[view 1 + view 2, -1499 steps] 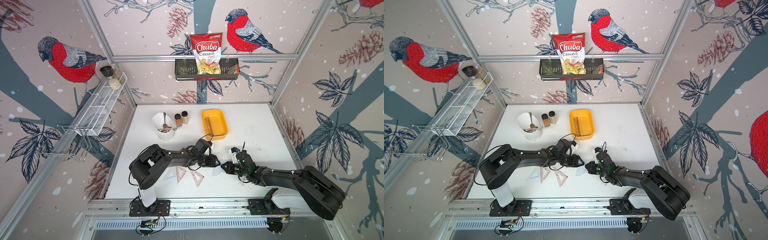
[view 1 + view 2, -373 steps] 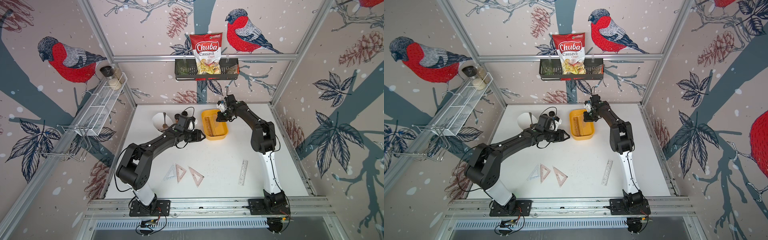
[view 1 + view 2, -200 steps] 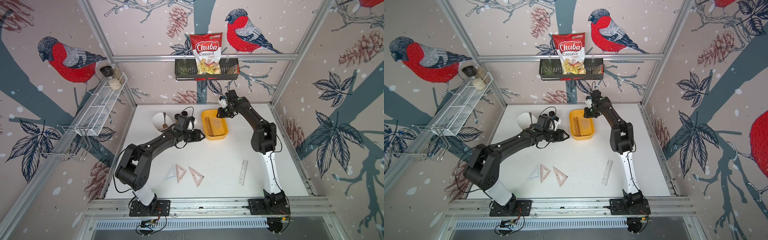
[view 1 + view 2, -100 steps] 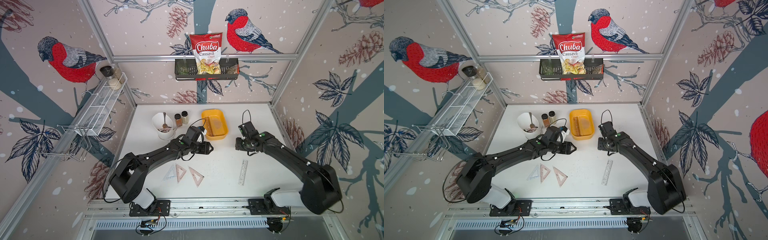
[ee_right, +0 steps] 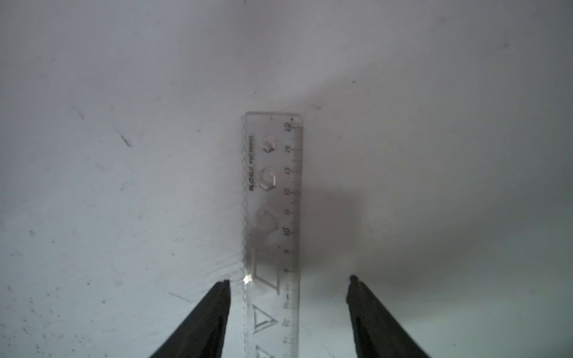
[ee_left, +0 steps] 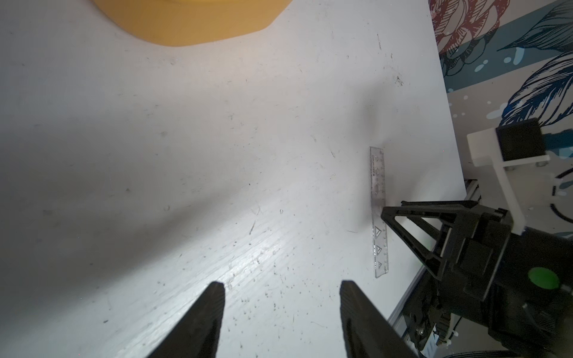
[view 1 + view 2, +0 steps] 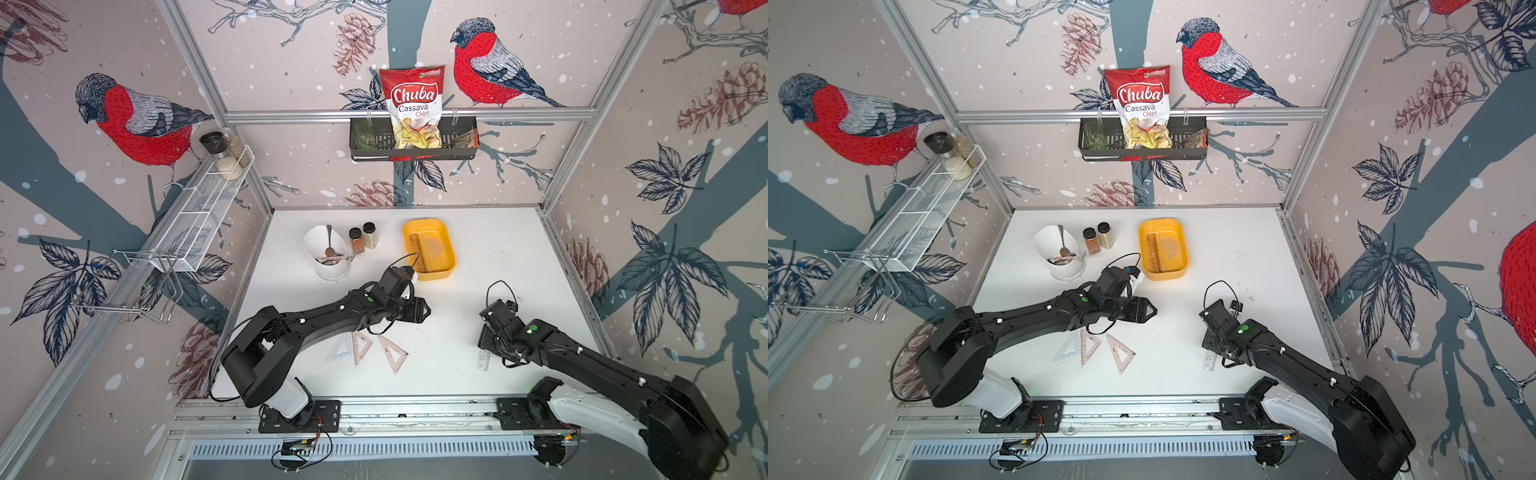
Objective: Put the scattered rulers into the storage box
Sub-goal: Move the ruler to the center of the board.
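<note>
- The left gripper [image 6: 282, 284]: fingers spread wide with nothing between them, only the bare white table [image 6: 155, 155] beneath. In both top views it hangs between the storage box [image 7: 436, 275] and the set squares [image 7: 360, 341].
- The right gripper [image 5: 289, 280]: fingers equally wide, straddling the straight ruler [image 5: 273, 201] without clamping it. One fingertip [image 5: 224, 286] is just beside the ruler's wavy edge; the other stands clear of it.
- The straight ruler: clear plastic, flat on the table near the right arm's side, with hexagon and triangle cut-outs and a printed scale.
- The set squares: three triangles lying flat, close together, one clear and two pinkish.
- The storage box: a yellow-orange tub towards the back, holding a boxed ruler [image 7: 417, 251] and a protractor [image 7: 434, 247].
</note>
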{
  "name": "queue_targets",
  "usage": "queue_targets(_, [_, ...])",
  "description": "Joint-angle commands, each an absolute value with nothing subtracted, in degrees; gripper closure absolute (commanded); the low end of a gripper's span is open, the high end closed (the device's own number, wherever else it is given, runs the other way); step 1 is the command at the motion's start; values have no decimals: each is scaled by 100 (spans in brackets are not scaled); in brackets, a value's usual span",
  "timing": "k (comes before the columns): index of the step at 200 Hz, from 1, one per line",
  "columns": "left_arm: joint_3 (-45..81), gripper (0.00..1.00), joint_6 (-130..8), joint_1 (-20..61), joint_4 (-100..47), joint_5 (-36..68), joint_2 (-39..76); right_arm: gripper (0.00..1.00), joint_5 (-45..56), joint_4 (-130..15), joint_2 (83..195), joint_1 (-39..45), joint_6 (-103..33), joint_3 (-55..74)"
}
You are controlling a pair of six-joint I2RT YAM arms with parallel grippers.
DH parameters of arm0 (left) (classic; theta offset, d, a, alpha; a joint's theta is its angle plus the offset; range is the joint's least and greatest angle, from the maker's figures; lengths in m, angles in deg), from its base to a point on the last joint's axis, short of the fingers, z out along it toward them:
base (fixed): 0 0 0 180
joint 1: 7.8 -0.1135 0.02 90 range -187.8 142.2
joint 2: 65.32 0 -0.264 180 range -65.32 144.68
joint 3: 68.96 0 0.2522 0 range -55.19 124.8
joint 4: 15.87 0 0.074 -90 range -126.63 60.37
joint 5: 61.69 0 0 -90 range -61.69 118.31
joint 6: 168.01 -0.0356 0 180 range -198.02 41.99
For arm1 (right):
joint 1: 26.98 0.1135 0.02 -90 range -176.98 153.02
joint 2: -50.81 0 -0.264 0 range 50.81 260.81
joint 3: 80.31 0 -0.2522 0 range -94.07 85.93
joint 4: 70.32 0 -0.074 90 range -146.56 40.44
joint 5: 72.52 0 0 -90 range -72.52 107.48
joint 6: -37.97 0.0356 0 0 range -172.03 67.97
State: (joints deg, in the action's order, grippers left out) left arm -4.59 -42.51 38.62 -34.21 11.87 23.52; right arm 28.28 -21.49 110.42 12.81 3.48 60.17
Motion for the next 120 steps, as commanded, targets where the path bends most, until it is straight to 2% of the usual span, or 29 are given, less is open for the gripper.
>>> queue_targets(1, [-417, 36, -4370, 3871, -3332, 1245, 2401, 34, 2829, -2440, 11267, 1446, 649, 6070])
queue_targets(23, [-400, 36, -4405, 3860, -3323, 1214, 2493, 38, 2890, -2585, 11479, 1594, 715, 6106])
queue_targets(77, [-546, 37, -4411, 3801, -3263, 1197, 2464, 54, 2873, -2979, 12234, 1744, 428, 5785])
queue_targets(99, [-683, 38, -4364, 3743, -3188, 1170, 2398, 57, 2837, -3111, 12844, 1831, 291, 5485])
queue_targets(120, [-821, 38, -4328, 3695, -3125, 1153, 2329, 63, 2834, -3167, 13291, 1945, 172, 5143])
